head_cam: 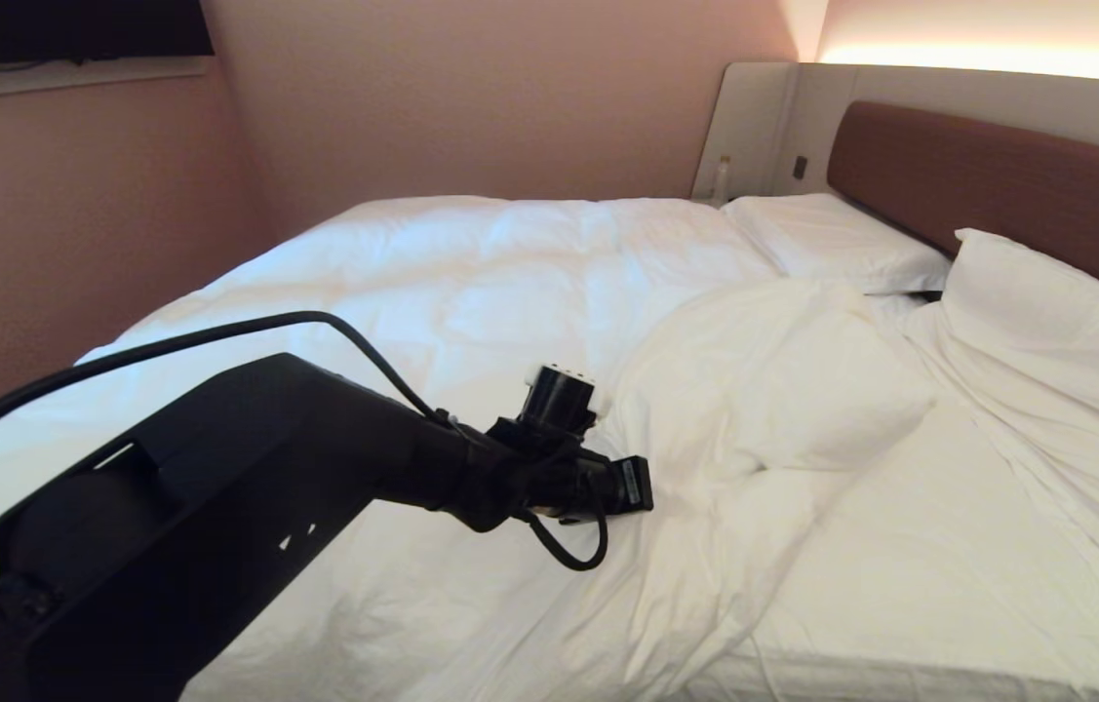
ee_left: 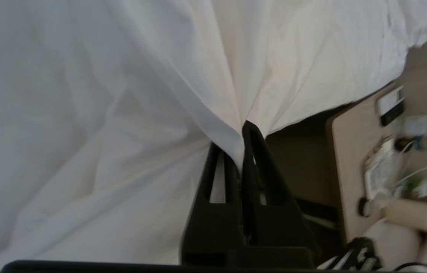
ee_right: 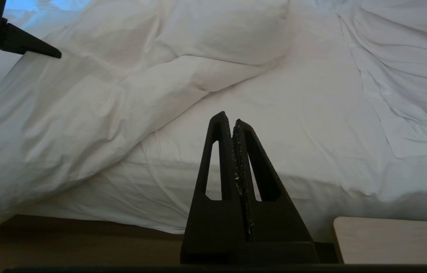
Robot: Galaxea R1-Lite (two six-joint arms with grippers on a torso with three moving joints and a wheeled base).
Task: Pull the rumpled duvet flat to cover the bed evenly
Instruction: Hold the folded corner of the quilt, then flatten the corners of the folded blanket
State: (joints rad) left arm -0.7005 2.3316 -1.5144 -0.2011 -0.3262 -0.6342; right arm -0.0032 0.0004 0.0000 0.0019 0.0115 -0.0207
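Head view shows the bed [head_cam: 910, 575] with the duvet [head_cam: 471, 292] spread over its left part and bunched into a folded-back lump toward the middle, bare mattress sheet [head_cam: 900, 546] to the right and two pillows [head_cam: 837, 239] against the headboard [head_cam: 998, 185]. Reaching over the near side, the left pincer [ee_left: 243, 131] is closed tight on a gathered fold of the duvet, cloth fanning away from its tips. Off the bed's near edge, the right pincer [ee_right: 229, 118] is closed and holds nothing

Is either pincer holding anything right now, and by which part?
Left pincer is shut on a pinched fold of the duvet; right pincer holds nothing.
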